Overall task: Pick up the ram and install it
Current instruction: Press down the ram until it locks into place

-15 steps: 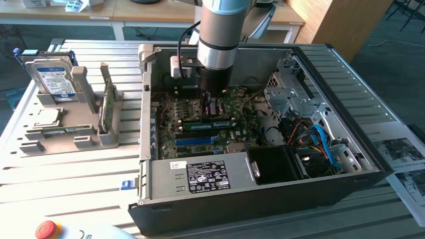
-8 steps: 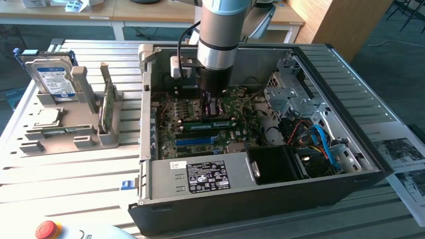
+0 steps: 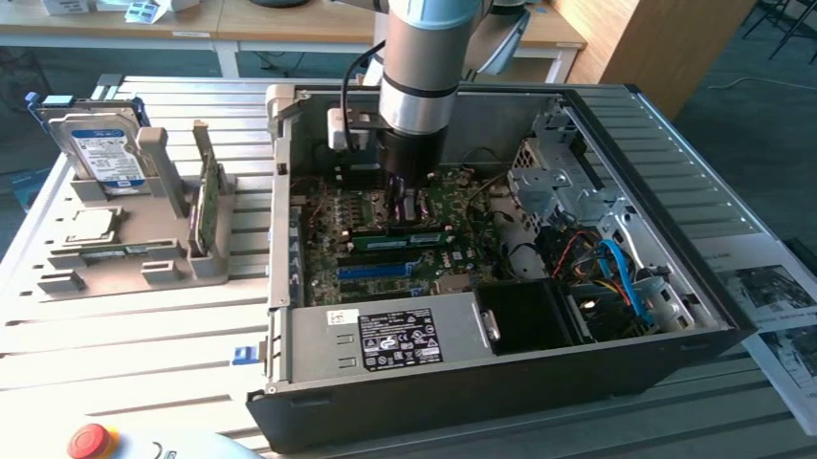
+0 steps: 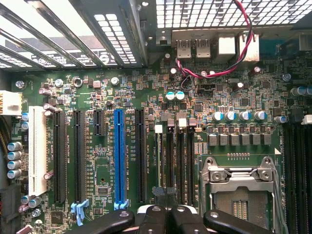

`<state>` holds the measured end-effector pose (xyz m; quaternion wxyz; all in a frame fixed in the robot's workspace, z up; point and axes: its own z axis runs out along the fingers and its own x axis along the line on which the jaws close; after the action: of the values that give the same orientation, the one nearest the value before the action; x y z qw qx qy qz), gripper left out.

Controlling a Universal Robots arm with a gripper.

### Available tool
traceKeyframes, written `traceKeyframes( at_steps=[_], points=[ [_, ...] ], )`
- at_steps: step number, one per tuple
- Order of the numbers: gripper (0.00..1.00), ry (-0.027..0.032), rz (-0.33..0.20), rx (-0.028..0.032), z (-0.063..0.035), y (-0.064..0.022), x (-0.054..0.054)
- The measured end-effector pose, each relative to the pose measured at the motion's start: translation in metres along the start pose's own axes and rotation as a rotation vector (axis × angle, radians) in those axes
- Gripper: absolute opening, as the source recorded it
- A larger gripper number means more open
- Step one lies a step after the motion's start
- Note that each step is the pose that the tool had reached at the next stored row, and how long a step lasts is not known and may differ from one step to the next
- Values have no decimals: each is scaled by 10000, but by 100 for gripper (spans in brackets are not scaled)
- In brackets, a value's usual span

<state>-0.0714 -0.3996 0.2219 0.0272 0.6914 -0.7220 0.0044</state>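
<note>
The ram (image 3: 404, 239) is a long green stick standing on edge in a memory slot of the motherboard (image 3: 441, 206), beside the CPU socket (image 4: 239, 190). In the wrist view its thin top edge (image 4: 159, 161) runs along the slot nearest the blue slot (image 4: 119, 156). My gripper (image 3: 406, 194) reaches down into the open computer case (image 3: 511, 382), just above the board near the socket and memory slots. Its black fingers (image 4: 153, 217) meet at the memory slots' near end, and the gripper (image 4: 167, 214) is shut with nothing visible between them.
Left of the case, a grey rack (image 3: 141, 239) holds a silver hard drive (image 3: 102, 153) and another green stick (image 3: 205, 196) on edge. Inside the case are a power supply (image 3: 383, 339), a drive cage (image 3: 562, 182) and loose cables (image 3: 613, 268). A red stop button (image 3: 92, 442) sits at the front.
</note>
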Motion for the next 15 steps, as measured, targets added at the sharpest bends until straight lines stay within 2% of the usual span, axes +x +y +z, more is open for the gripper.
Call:
traceKeyframes(
  at_steps=[9, 15],
  points=[
    [10, -7, 0, 4, -7, 0, -1],
    [10, -2, 0, 1, -59, 2, 2]
  ],
)
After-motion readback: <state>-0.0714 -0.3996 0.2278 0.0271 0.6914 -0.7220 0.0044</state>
